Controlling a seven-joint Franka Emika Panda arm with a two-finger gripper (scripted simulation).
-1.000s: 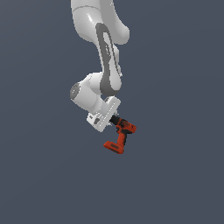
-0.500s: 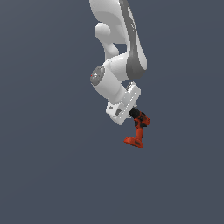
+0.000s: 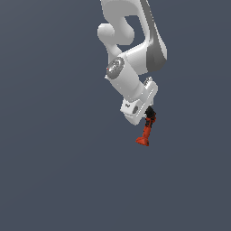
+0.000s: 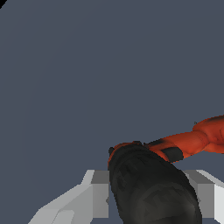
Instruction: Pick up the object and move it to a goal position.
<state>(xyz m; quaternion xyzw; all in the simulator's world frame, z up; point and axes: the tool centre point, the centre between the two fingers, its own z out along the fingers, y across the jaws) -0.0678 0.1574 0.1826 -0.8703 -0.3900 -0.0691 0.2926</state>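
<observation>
A white robot arm is hanging against a plain dark grey-blue backdrop, and its pincer (image 3: 149, 111) is pinching a small red-orange drill (image 3: 147, 128) by the black upper end. The drill is hanging just below the pincer, its long body pointing down and its flared base at the lowest point. Compared with half a second ago, the arm is sitting further toward the exterior view's right and slightly higher, and the drill is now appearing narrower and straighter, as if turned more edge-on to the camera. The exterior view is showing the lower part of the arm and the drill dangling in open space, with no bench in sight. The wrist view is showing what the other cannot: the drill (image 4: 183, 146) up close, its black rounded end filling the foreground between the pale grey fingers (image 4: 98, 192), and its orange body stretching away from the pincer.
</observation>
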